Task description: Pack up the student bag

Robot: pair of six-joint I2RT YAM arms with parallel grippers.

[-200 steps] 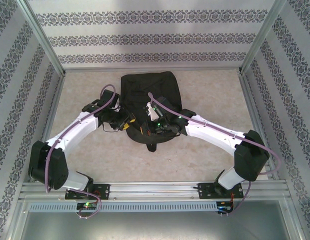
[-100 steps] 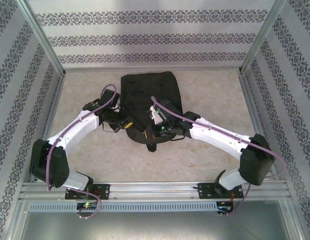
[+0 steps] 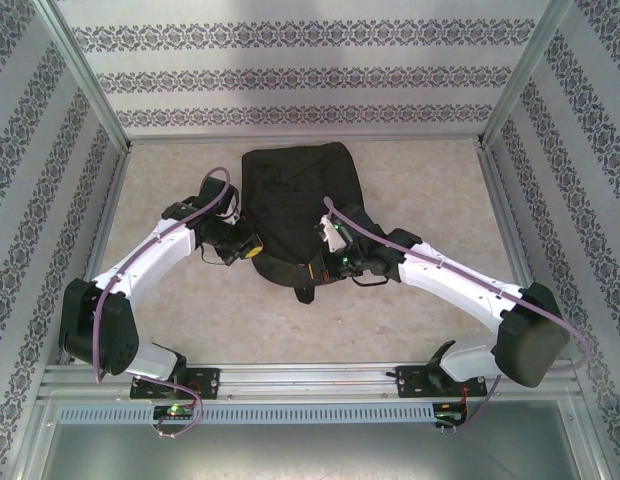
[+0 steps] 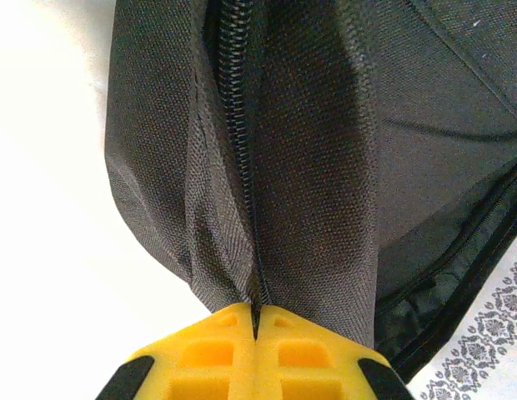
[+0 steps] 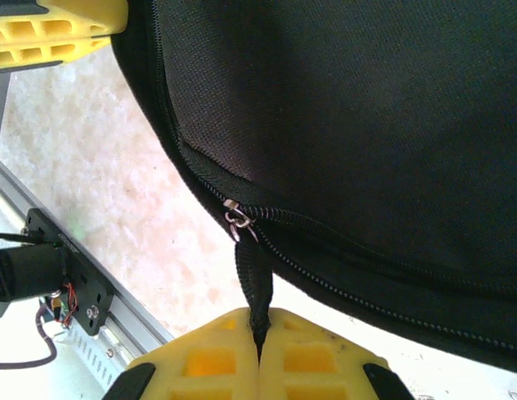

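nearest of all, well short of the bag, a metal rail carries both arm bases. the left arm stretches to the bag's near left edge, where the yellow left fingers are pressed together on a fold of the black fabric, right at a zipper seam. the right arm stretches to the bag's near right edge. there the right fingers pinch a black pull strap that hangs from a small metal slider on the bag's zipper. the bag lies flat on the pale tabletop, about midway across, its rounded end nearest the arms and a short loop sticking out there. beyond the bag stands a patterned back wall.
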